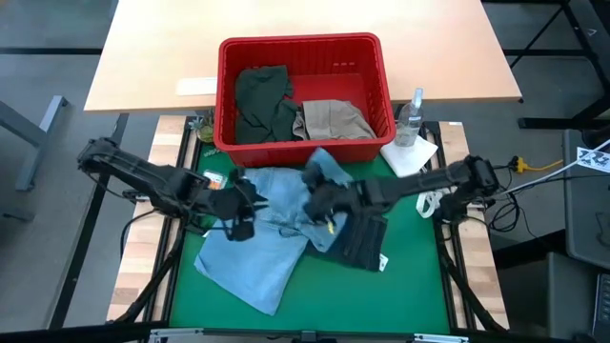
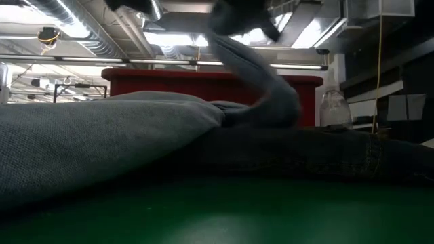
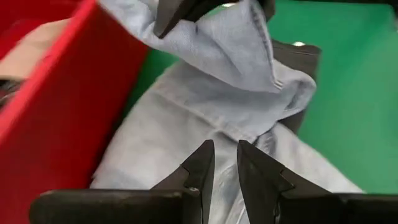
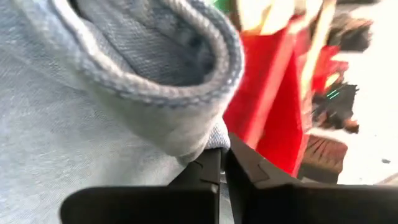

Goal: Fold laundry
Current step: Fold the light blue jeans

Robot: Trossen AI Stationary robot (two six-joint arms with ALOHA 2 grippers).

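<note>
Denim [image 4: 93,124] is filling the right end effector's [image 4: 221,163] view, pinched tight.
Right is lifting the denim over the jeans [image 1: 360,240] on the desk; left end effector [image 3: 225,163] is hovering narrow, empty. Olive [image 1: 259,100] and khaki [image 1: 331,118] pieces are waiting in the basket [image 1: 305,48]; nothing but the jeans looks folded yet.

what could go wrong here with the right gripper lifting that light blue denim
The right gripper is shut on only a hem edge of the light blue denim garment, so the fabric may slip free. The lifted fold hangs close to the red plastic basket and could snag on its wall. The dark navy jeans underneath may get dragged along.
</note>
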